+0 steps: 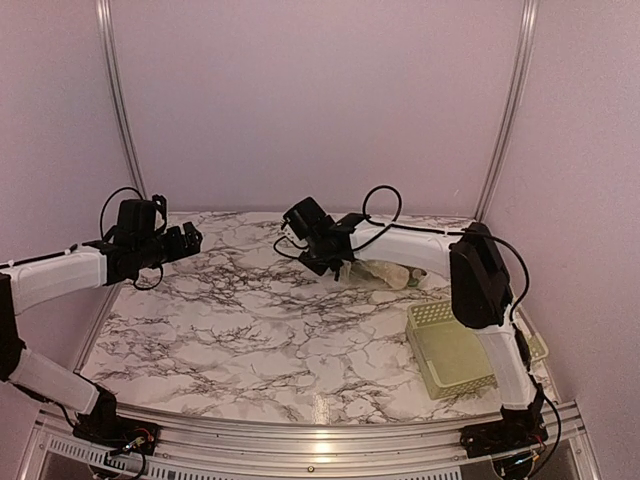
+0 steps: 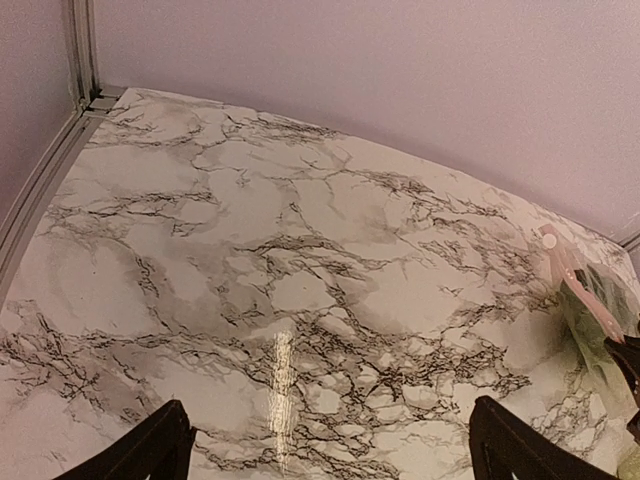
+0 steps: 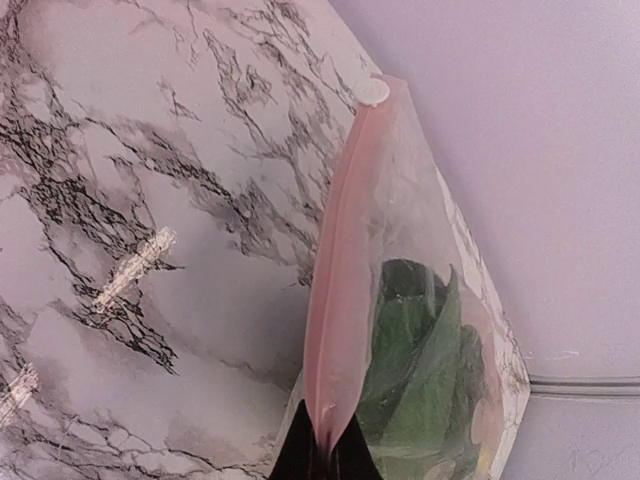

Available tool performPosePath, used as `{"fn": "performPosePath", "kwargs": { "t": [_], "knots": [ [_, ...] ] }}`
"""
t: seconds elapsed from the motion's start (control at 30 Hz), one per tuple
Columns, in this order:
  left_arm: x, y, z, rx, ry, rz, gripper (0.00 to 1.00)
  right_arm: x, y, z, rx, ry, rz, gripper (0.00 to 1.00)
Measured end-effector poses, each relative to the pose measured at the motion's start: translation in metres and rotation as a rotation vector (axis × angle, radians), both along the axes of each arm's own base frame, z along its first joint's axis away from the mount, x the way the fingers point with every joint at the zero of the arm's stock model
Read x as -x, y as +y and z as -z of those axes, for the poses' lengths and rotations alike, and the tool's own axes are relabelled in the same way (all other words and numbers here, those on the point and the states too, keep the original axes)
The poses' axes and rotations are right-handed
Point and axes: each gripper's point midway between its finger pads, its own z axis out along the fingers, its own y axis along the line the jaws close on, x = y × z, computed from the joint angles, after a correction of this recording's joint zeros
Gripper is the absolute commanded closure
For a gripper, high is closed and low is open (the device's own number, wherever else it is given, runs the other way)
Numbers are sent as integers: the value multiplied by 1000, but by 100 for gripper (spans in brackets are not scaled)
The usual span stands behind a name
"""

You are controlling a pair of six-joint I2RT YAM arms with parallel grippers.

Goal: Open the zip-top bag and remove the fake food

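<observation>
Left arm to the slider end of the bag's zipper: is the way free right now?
Probably yes. The left gripper is open, only bare table lies between it and the zip-top bag, and the right gripper pinches the zipper strip at its other end, leaving the slider exposed.

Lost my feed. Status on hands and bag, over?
Left hand open, empty, above table. Right hand shut on zip-top bag at zipper strip. Bag looks zipped, fake food inside. Nothing blocking; basket beside right arm.
</observation>
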Motion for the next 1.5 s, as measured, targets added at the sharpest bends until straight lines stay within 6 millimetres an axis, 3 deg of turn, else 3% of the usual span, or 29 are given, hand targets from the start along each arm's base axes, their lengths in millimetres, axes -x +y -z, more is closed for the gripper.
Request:
{"fn": "performPosePath", "kwargs": {
  "t": [0.03,0.07,0.17,0.3,0.47,0.6,0.77,1.07,1.5],
  "knots": [
    [2,1,-1,4,-11,-1,1,5,6,-23,-51,-5,-30,100],
    [4,1,-2,11,-30,-1,1,7,8,-29,-64,-9,-39,100],
    [16,4,-9,31,-91,3,1,20,21,-82,-186,-21,-122,100],
    [27,0,-36,62,-207,54,1,40,31,-139,-318,-39,-232,100],
    [36,-22,-72,99,-347,200,1,68,40,-179,-429,-21,-376,100],
    [51,-44,-89,138,-443,354,1,93,46,-190,-478,22,-501,100],
    [77,-68,-92,171,-534,530,1,128,48,-193,-523,80,-643,100],
    [119,-113,-105,121,-676,779,9,163,52,-193,-575,144,-802,100],
    [113,-125,-100,-6,-755,830,20,189,50,-199,-614,178,-916,100]
  ]
}}
